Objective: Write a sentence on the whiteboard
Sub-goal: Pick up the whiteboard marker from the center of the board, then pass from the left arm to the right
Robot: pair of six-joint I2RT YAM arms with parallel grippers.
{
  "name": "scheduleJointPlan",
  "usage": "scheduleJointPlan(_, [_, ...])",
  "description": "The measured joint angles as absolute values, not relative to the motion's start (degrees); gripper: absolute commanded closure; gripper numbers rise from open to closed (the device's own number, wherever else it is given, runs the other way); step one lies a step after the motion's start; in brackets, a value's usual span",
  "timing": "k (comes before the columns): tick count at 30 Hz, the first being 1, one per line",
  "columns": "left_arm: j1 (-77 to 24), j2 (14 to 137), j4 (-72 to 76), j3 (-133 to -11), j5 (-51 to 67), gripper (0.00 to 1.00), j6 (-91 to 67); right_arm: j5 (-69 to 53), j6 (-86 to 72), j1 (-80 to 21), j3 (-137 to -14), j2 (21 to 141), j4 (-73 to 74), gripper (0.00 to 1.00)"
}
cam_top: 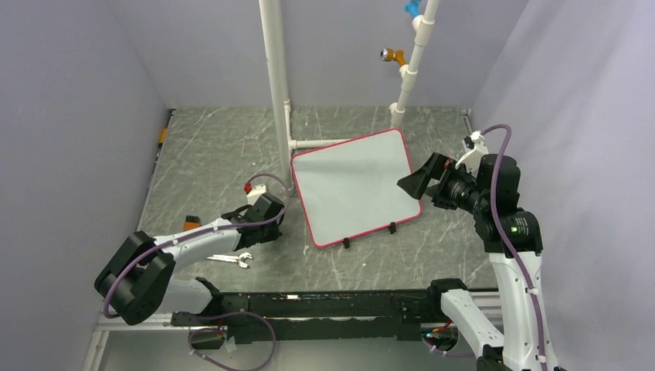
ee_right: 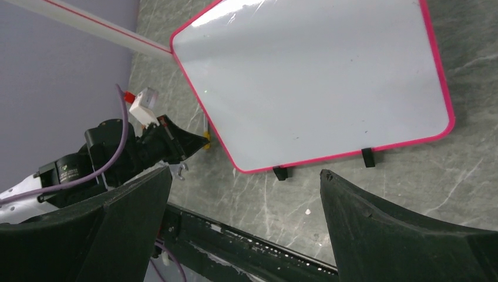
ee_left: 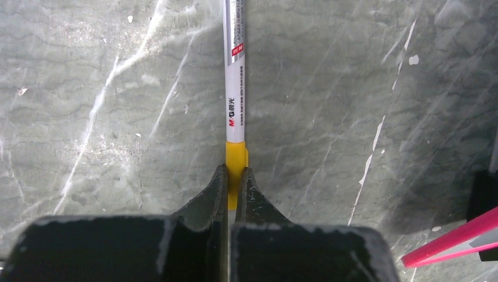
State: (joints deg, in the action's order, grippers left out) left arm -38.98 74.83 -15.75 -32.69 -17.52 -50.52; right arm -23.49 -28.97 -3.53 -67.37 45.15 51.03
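Two arms over a grey-green marble table (cam_top: 216, 154), top view first: whiteboard (cam_top: 355, 185) lies flat near mid-table, turned at an angle, pink rim all round, two black clips (cam_top: 346, 243) on its near edge. Upright white pipe (cam_top: 274, 77) stands just behind the board's far-left corner; a second pipe (cam_top: 413, 62) at the back carries an orange fitting (cam_top: 394, 56). Left gripper (cam_top: 276, 210) sits low just beside the board's left edge, and its state is not readable from here. Wrench (cam_top: 232, 259) lies on the table near that arm's forearm. Right gripper (cam_top: 421, 178) hangs off the board's right edge, above the table. Left wrist view: black fingers (ee_left: 214, 194) pressed together on the yellow end of a marker (ee_left: 236, 88), whose white printed barrel runs straight away from the camera over bare marble. Pink corner of the whiteboard (ee_left: 452, 241) shows at lower right, apart from the marker. Right wrist view: right gripper (ee_right: 244, 173) with jaws wide apart and nothing between them, whiteboard (ee_right: 311, 82) beyond, its face white with glare at the far corner. Both clips (ee_right: 281, 172) are on the near rim. Left gripper (ee_right: 197, 141) is at the board's left edge with a spot of the yellow marker (ee_right: 207, 138) at its tip, and the wrench (ee_right: 182, 170) lies just below.
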Motion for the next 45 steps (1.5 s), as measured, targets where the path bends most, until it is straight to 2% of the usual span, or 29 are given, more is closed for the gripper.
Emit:
scheduleJointPlan(5, [-38.98,70.74,-19.68,-32.69,-17.5,1.0,-50.24,-27.64,-28.97,-3.53,-66.06,45.71,50.76,0.0])
scheduleJointPlan(13, [-38.98,54.04,-26.41,-33.47,-16.32,1.0,-43.72,-38.24,-29.21,-3.55,-62.5,47.42,45.65,0.0])
scheduleJointPlan(24, [-38.98,41.78,-38.46,-44.05,-11.03,1.0,-29.28,-49.52,-31.42,-4.93,-59.31,50.22,36.21,0.01])
scheduleJointPlan(29, [-38.98,41.56,-41.6,-47.24,-5.3,1.0,-22.85,-52.86,-31.81,-8.01,-58.83,52.29,33.06,0.01])
scheduleJointPlan(35, [-40.64,44.77,-42.94,-49.5,3.01,1.0,-15.55,-52.62,-31.55,-19.14,-58.78,56.47,32.82,0.01])
scheduleJointPlan(45, [-47.24,49.78,-42.89,-54.33,8.47,1.0,-6.94,-51.13,-35.46,-27.44,-58.48,62.26,26.79,0.04])
